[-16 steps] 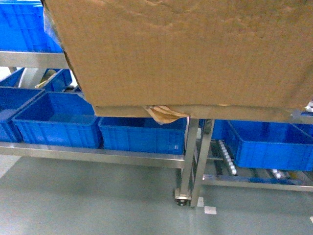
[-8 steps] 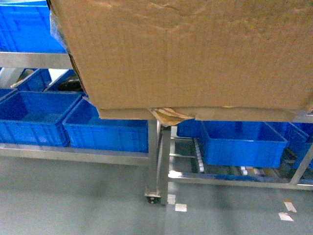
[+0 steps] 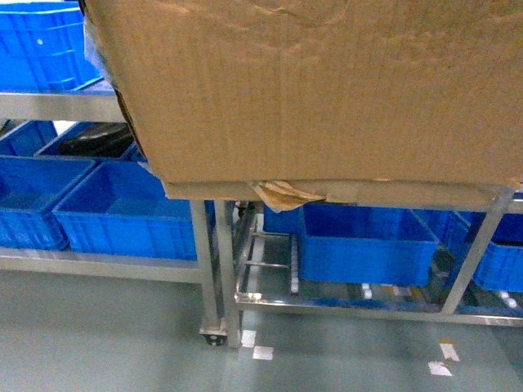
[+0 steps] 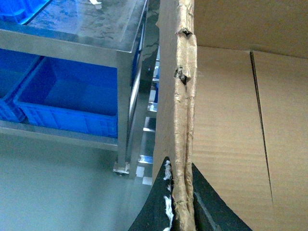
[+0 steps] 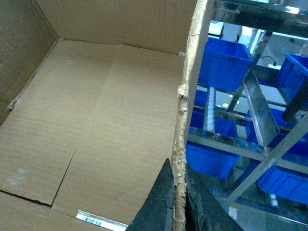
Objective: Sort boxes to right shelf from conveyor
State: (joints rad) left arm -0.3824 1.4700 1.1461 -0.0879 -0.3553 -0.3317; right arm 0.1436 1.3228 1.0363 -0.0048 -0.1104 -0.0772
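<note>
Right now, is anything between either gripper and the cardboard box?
No. Both grippers are already on the cardboard box: the left gripper is clamped on its left wall, the right gripper on its right wall, with only the ragged rim between the fingers.

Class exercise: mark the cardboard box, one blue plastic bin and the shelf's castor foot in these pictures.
cardboard box [image 3: 327,90], head view, on its creased front wall.
blue plastic bin [image 3: 364,255], head view, on its front face.
castor foot [image 3: 214,334], head view, on the wheel under the steel legs.
</note>
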